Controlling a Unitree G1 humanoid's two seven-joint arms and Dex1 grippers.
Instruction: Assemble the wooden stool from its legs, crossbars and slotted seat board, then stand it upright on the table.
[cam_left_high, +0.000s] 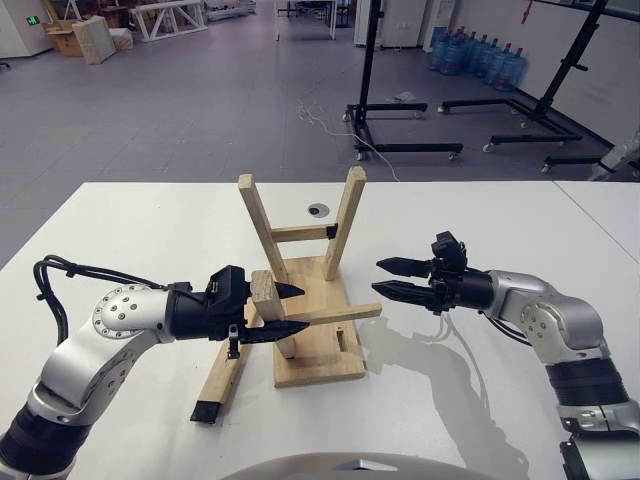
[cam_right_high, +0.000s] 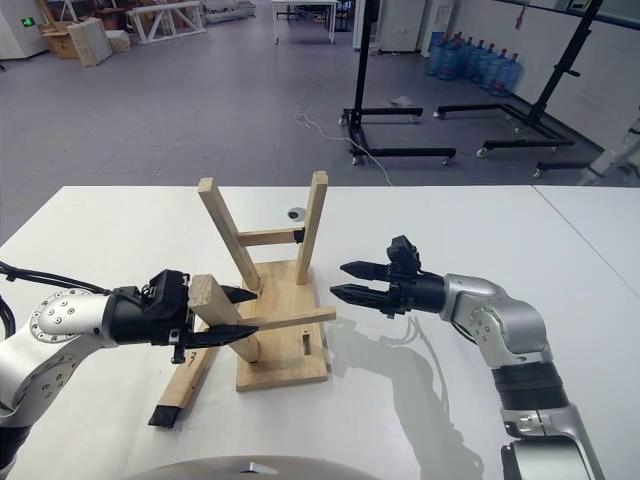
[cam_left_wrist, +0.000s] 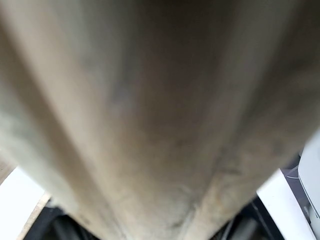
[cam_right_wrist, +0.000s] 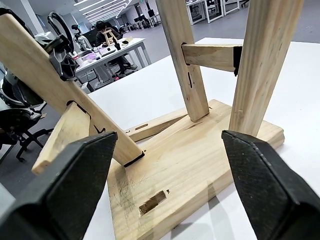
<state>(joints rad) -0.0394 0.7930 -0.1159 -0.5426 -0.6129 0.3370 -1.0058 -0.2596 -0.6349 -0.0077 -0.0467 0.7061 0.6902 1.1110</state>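
Loose leg lay unfitted near left of seat board; far legs and crossbar seated; left gripper pinched third leg; right gripper spread.

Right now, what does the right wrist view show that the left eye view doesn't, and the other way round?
Right wrist view adds the desks and an office chair off in the room. Left eye view adds the black stands, the water bottles and the round port in the table. Both share the seat board lying flat, two legs joined by a crossbar standing in it, the left gripper shut on a third leg, and the right gripper, jaws open and empty.
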